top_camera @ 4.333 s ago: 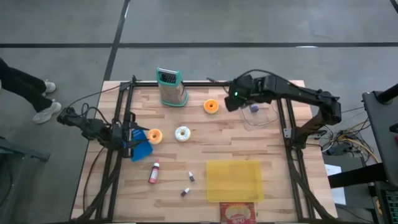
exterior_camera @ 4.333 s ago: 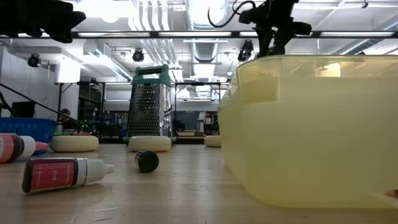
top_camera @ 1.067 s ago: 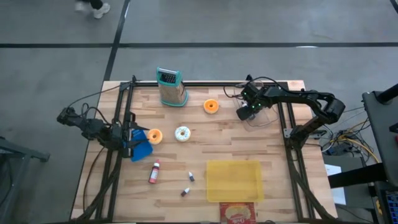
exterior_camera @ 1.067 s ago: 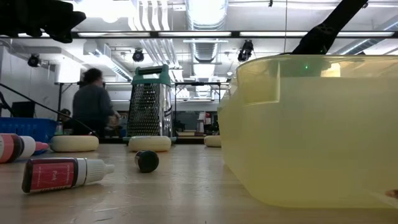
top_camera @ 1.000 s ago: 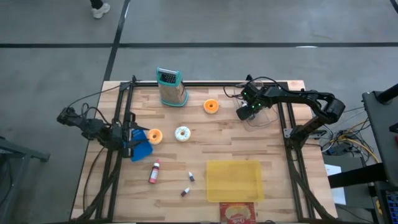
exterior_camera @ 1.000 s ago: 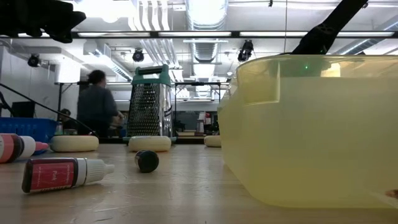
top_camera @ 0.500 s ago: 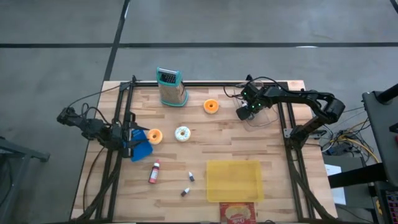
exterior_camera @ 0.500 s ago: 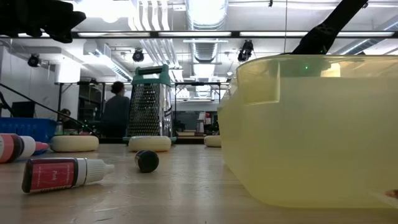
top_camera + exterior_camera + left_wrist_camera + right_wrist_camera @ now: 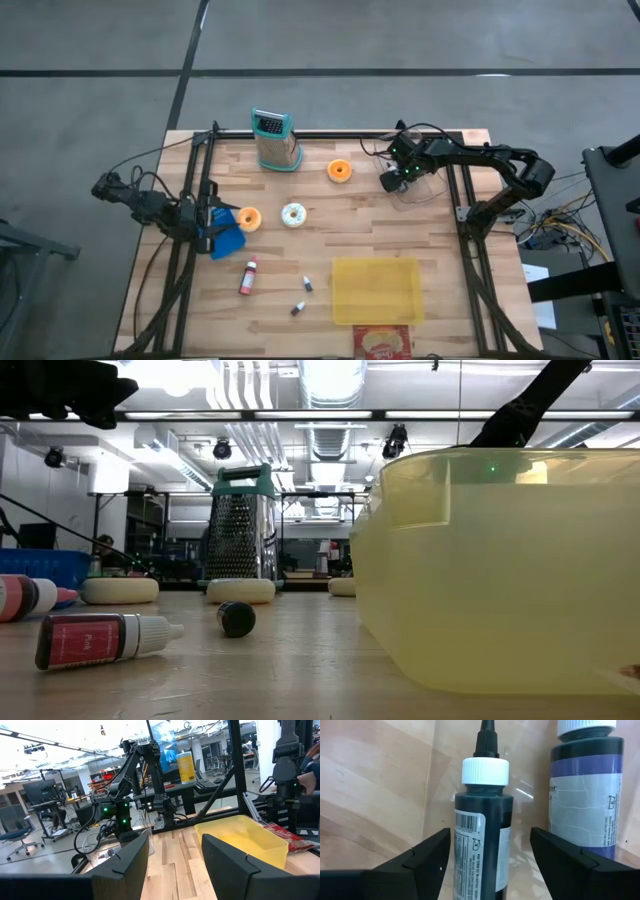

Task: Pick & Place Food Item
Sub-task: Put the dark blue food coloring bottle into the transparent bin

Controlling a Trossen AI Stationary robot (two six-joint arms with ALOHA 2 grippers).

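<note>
Right claw [image 9: 490,855] apart around a black bottle [image 9: 482,835] — purple-labelled bottle [image 9: 587,785] beside it, both in clear tray [image 9: 420,187].

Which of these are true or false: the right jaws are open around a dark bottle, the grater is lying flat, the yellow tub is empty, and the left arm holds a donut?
1. The right gripper has its jaws open on either side of the dark bottle. True.
2. The grater lies flat. False: it stands upright.
3. The yellow tub looks empty. True.
4. The left gripper holds a donut. False: its jaws are open and empty; the orange donut sits on the table.
</note>
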